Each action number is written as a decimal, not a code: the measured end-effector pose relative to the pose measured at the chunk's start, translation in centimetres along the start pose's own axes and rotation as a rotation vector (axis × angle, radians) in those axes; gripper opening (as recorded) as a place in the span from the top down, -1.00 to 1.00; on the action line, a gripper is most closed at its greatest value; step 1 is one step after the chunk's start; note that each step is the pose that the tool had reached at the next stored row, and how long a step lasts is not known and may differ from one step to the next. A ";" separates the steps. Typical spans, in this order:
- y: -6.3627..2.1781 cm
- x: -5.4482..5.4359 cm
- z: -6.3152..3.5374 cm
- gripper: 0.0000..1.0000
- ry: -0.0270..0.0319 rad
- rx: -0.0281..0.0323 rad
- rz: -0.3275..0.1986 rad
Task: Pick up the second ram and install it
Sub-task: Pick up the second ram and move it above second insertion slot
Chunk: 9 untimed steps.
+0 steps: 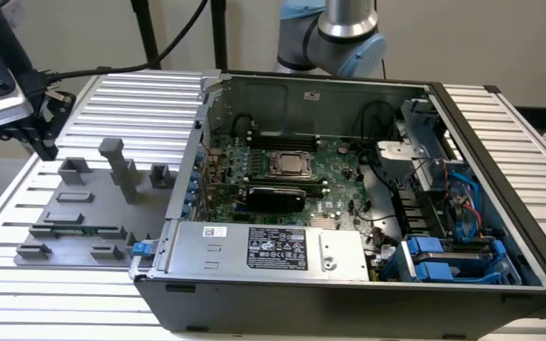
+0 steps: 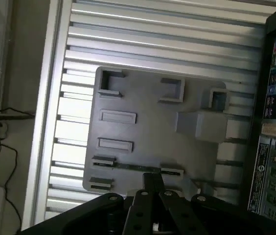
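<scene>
Soft, even light from overhead filled both views, bright and without hard shadows. In the exterior view the table (image 1: 65, 284) carried a pale sheen on its slats. The walls of the case (image 1: 349, 312) shaded its interior, darkest toward the exterior view's right. In the wrist view glare washed the slats beside the tray (image 2: 148, 142) nearly white, and the tray's blocks cast only faint shadows. The gripper (image 2: 153, 182), close to the lens, was a dark, blurred mass.

Pincer (image 1: 47, 142) near grey fixture (image 1: 97, 213) (ram (image 1: 82, 230) perhaps slotted).
</scene>
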<state>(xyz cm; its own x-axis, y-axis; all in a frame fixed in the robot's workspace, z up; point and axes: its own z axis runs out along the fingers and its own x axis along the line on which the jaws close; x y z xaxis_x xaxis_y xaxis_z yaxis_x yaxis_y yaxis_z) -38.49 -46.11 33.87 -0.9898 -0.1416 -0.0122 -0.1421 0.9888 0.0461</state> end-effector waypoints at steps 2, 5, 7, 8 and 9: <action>-0.01 0.0 0.10 1.00 0.0017 -0.0005 -0.036; -0.01 0.0 0.26 1.00 0.0042 -0.0011 -0.091; -0.02 0.0 0.36 1.00 0.0060 -0.0015 -0.127; -0.02 0.0 0.42 1.00 0.0067 -0.0017 -0.145; -0.02 0.0 0.47 1.00 0.0076 -0.0020 -0.163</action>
<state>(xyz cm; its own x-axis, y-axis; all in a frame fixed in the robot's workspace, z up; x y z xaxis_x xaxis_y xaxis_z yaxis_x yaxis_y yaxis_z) -38.49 -46.12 33.39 -0.9536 -0.3010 -0.0122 -0.3012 0.9524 0.0460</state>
